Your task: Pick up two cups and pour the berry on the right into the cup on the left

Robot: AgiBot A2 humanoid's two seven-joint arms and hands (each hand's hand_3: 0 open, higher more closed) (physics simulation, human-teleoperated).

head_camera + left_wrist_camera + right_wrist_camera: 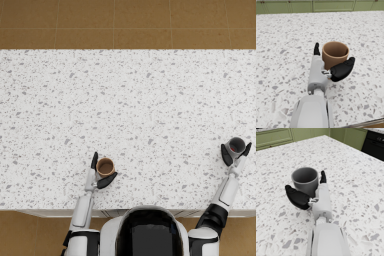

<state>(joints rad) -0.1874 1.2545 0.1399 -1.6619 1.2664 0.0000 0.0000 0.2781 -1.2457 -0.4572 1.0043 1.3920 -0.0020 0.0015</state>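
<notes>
Head view: left hand (98, 175) with fingers apart flanks upright brown cup (105, 167); right hand (235, 155) likewise brackets upright grey cup (235, 146), neither visibly clamped

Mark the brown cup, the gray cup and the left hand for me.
brown cup (335, 55), left wrist view, on its outer wall.
gray cup (306, 181), right wrist view, on its outer wall.
left hand (339, 71), left wrist view, on the dark thumb side.
</notes>
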